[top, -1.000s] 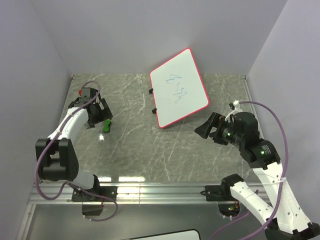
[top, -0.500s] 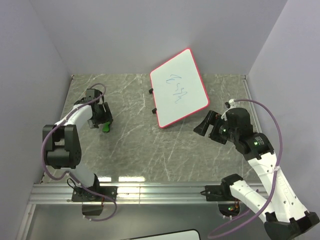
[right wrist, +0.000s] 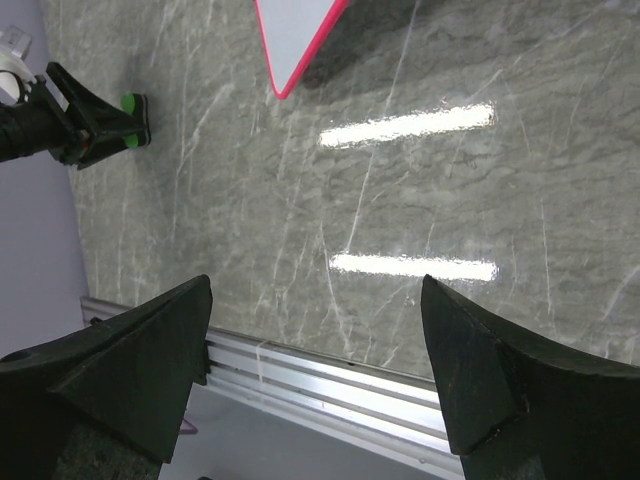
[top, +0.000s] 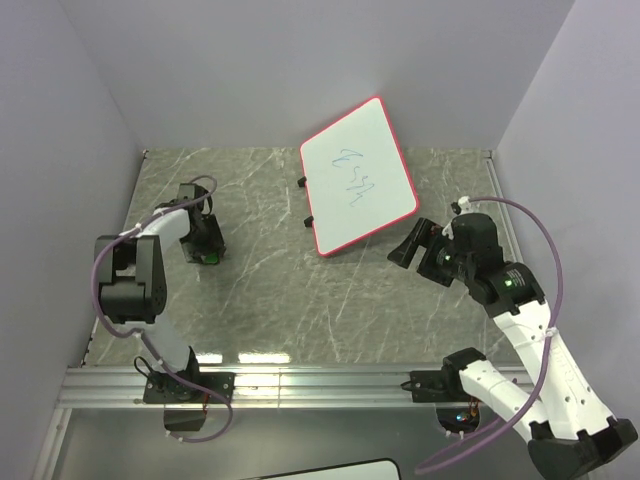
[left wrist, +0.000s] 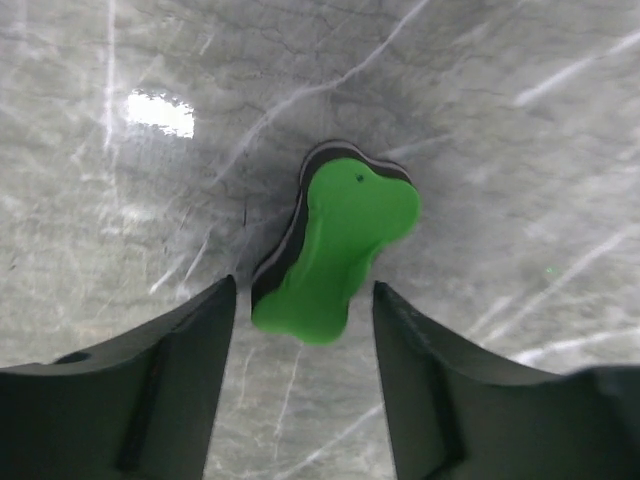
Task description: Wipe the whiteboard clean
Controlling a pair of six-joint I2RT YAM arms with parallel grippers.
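We note left claw [left wrist: 302,295], wide, now down astride eraser [left wrist: 345,240]; right claw [right wrist: 315,285] wide; whiteboard [top: 358,178] tilted, blue-scribbled.

The whiteboard [top: 358,178] sits at the far middle of the grey marbled tabletop [top: 300,300], turned at an angle. It has blue scribbles [top: 354,172] at its centre and two small black clips [top: 303,183] on its left edge. The left gripper [top: 207,250] is low at the tabletop's left side, over a sliver of green eraser [top: 210,259], well apart from the board. The right gripper [top: 408,246] hangs near the board's right corner, not touching it.
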